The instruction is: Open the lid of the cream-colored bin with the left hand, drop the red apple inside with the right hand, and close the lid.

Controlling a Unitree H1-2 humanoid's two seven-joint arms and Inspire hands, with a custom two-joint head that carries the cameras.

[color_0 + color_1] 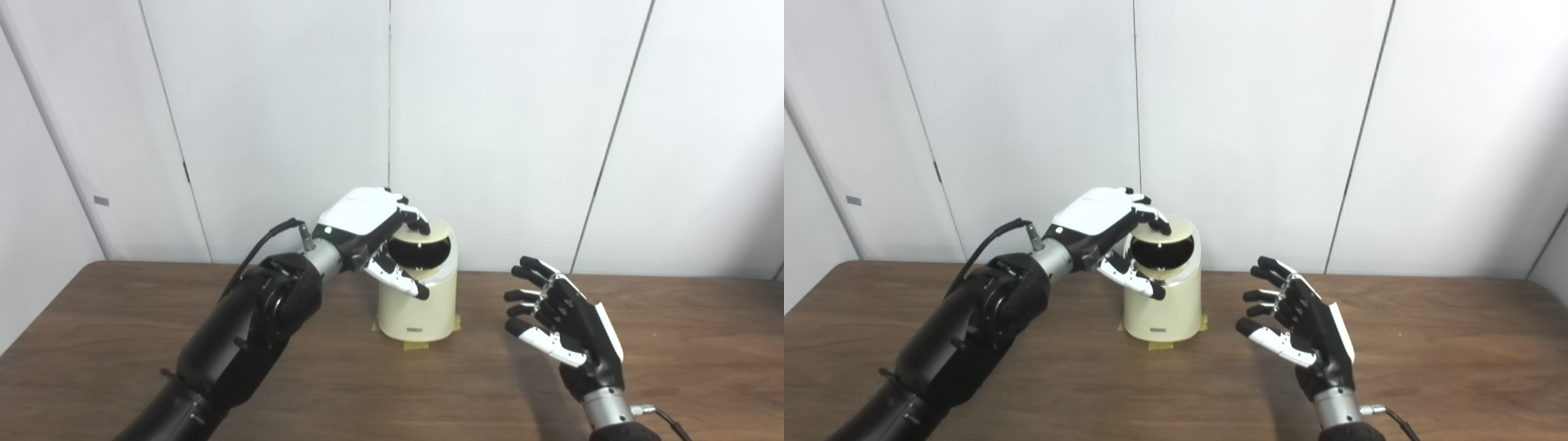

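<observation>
The cream-colored bin [418, 312] stands upright on the wooden table near the back wall, taped down at its base. Its lid [436, 229] is tilted up and the dark opening [419, 252] faces me. My left hand [367, 226] is at the bin's top left, fingers curled over the lid's upper edge and thumb below the opening, holding the lid up. My right hand [560, 318] hovers to the right of the bin, open, fingers spread, holding nothing. No red apple shows in either view.
Yellow tape [416, 345] fixes the bin to the table [392, 380]. White wall panels [490, 122] rise right behind the bin. Brown tabletop stretches to both sides and in front.
</observation>
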